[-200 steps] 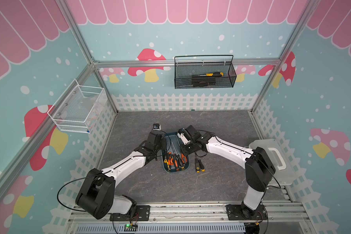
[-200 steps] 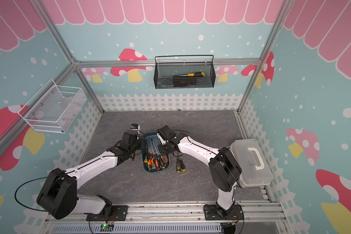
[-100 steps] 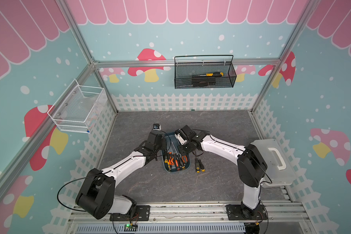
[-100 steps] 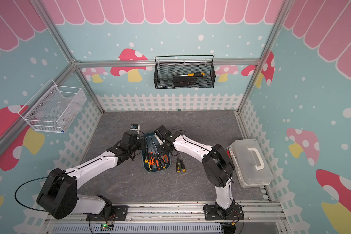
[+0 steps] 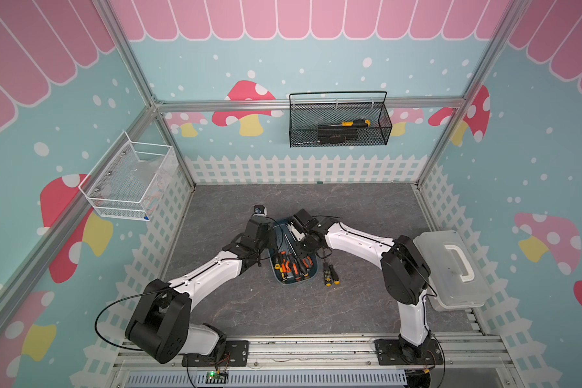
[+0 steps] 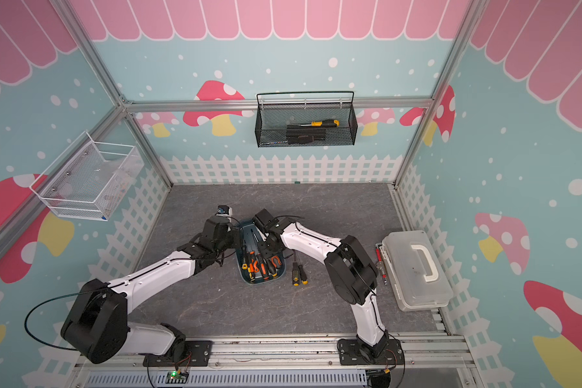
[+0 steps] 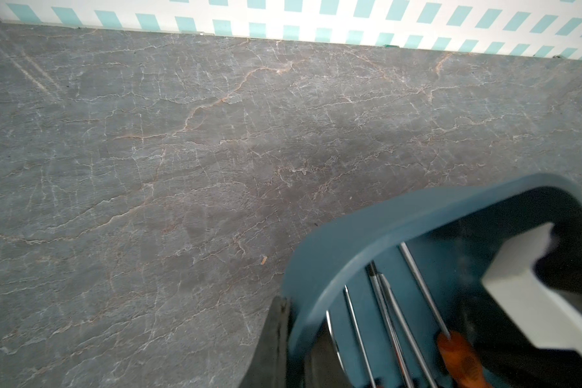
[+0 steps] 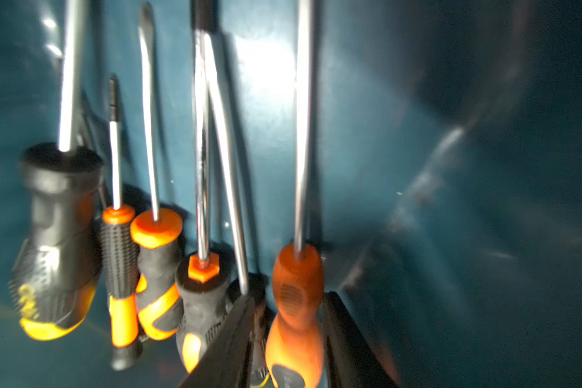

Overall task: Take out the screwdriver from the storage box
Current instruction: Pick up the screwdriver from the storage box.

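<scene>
Right gripper (image 8: 288, 297) was found lowered inside the storage box (image 5: 296, 283). Its two dark fingers (image 8: 236, 336) stood one on each side of the orange handle of a screwdriver (image 8: 296, 275). The jaws were parted and not clamped: on one flank a narrow gap showed between finger and handle, while on the other flank finger and handle appeared to touch. The screwdriver's steel shaft ran on beyond the fingertips along the box floor.

Left gripper (image 7: 294, 349) was closed onto the box's side wall. One finger was seen outside the rim; the other was only partly visible inside it. The box rested on the grey table (image 5: 283, 312), directly under both grippers.

The remaining screwdrivers (image 8: 155, 255), five as far as could be counted, lay side by side in the box between the straddled one and the left gripper. They had black handles with orange or yellow markings, and all pointed the same way as the straddled one.

Two black-and-yellow screwdrivers (image 5: 330, 273) lay on the table just outside the box, on the right gripper's outer side. A whitish case (image 5: 451, 268) stood well apart, farther out on that same side. A black mesh basket (image 5: 338, 134) hung on the wall far ahead of both grippers, with a yellow-handled tool inside.
</scene>
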